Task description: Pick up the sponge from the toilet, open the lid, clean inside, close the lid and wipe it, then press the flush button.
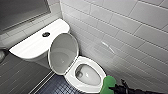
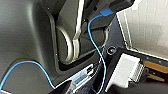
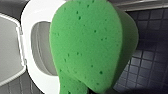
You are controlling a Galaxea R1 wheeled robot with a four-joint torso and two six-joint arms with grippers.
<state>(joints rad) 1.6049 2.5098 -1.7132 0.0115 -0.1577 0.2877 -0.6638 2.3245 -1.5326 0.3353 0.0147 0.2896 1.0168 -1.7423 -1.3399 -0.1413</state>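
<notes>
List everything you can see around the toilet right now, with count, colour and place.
toilet: one, white, against the tiled wall, tank behind the bowl
lid: one, white, raised, leaning back toward the tank
seat: one, white ring, down on the bowl
flush button: one, dark and round, on top of the tank
sponge: one, bright green, in the air by the bowl's front edge
wall: one, white tiles, beside the toilet
floor: one, dark small tiles, under the bowl
right gripper: one, black, shut on the sponge, at the lower right of the head view
cable: at least one, blue, running over the robot's dark body in the left wrist view
</notes>
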